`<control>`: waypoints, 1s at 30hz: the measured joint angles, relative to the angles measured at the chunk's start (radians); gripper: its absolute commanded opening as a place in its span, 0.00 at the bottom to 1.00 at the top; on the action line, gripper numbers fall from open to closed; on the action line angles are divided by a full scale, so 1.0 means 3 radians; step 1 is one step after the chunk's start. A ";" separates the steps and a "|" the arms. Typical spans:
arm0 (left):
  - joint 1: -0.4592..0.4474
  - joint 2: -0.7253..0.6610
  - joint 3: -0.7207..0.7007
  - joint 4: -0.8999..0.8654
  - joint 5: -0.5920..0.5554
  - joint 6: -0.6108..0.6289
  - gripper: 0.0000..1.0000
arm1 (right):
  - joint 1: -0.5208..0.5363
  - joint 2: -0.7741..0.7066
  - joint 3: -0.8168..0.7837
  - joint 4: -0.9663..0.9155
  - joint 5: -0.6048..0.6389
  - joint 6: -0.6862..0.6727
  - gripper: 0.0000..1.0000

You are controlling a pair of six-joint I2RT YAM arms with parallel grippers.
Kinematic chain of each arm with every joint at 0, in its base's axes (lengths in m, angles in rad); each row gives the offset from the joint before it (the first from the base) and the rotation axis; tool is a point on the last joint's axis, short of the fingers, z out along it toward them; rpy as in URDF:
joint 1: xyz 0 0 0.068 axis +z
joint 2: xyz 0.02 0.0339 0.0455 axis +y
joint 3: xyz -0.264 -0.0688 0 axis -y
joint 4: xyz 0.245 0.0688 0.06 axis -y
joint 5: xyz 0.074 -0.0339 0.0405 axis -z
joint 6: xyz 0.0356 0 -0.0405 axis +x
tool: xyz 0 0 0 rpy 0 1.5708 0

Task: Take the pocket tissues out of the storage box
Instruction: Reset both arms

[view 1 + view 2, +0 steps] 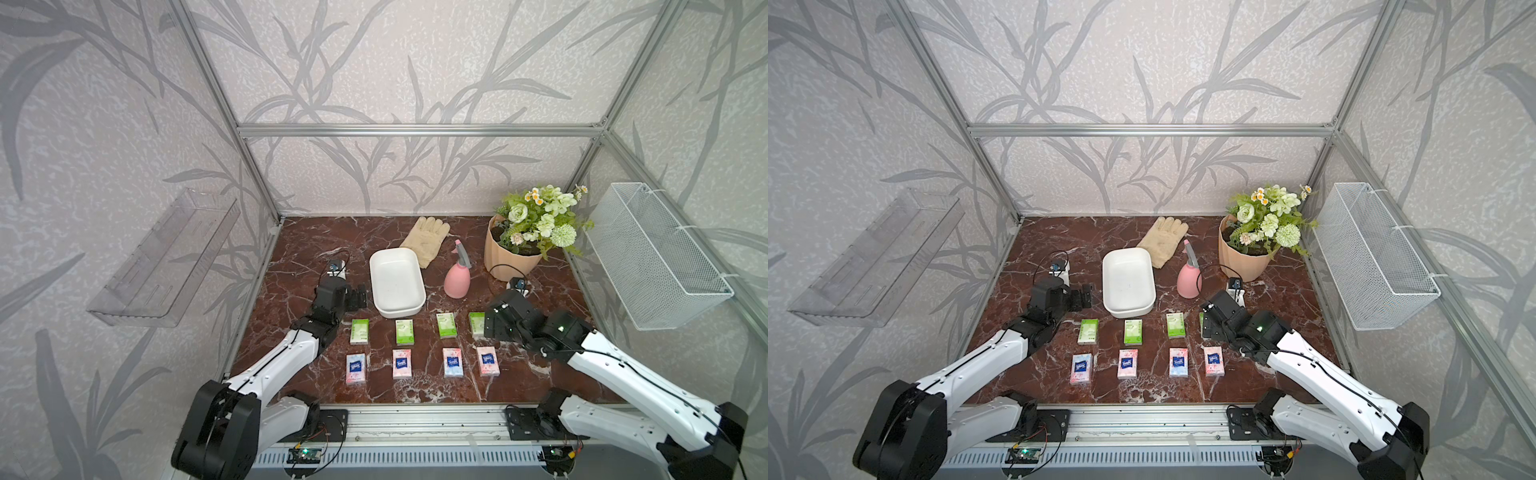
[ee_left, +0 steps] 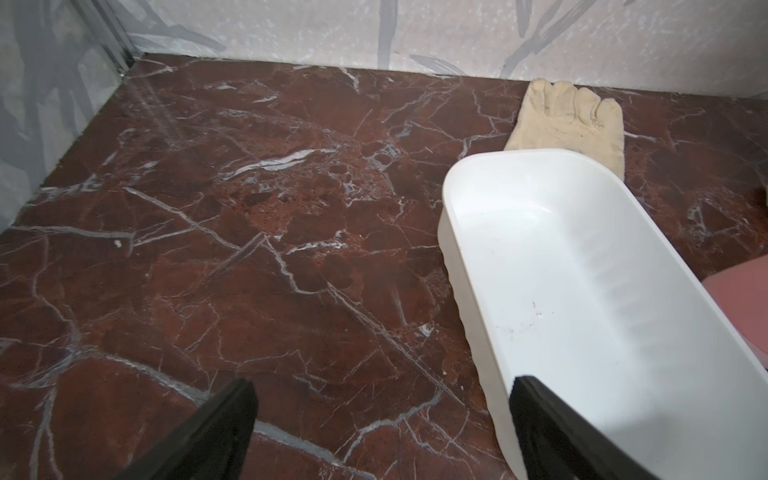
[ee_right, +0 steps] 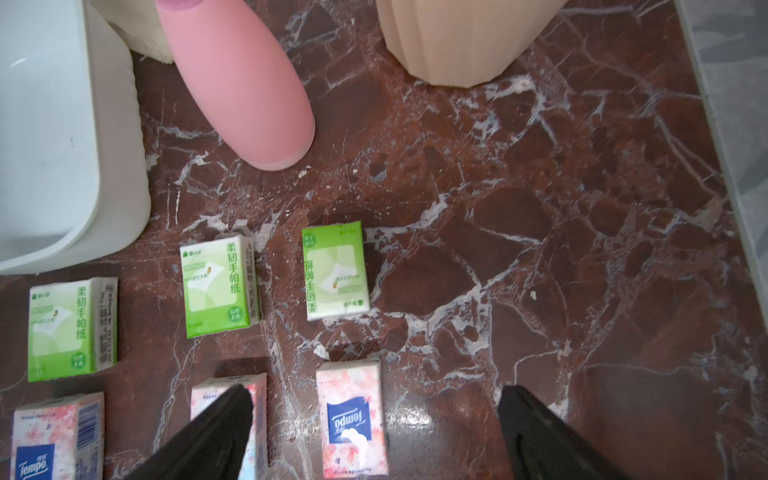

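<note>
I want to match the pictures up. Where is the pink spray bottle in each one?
Top view: pink spray bottle stands mid-table, just beside the storage box.
Top view: same place.
Left wrist: only a pink sliver at the frame's edge, past the box.
Right wrist: its big pink body beside the box.
Shared landmark: the white storage box.

The table (image 1: 307, 241) under me is dark red marble with white veins, the storage box (image 1: 397, 282) plain white. The pocket tissues (image 1: 404, 332) I see are green-and-white or floral pink with a dark blue logo.
</note>
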 measured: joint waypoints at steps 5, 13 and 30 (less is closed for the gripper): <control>0.0011 -0.0037 0.0010 0.0052 -0.0256 -0.0046 1.00 | -0.0559 -0.0118 -0.0008 0.0326 -0.0013 -0.0444 0.99; 0.0074 -0.0051 0.0011 0.0111 -0.0490 -0.0061 1.00 | -0.1122 -0.0436 -0.0501 0.1298 0.0084 -0.1207 0.99; 0.0312 -0.0052 0.0013 0.0098 -0.0593 -0.0029 1.00 | -0.1883 0.0640 -0.1912 0.4415 -0.0272 -0.2043 0.99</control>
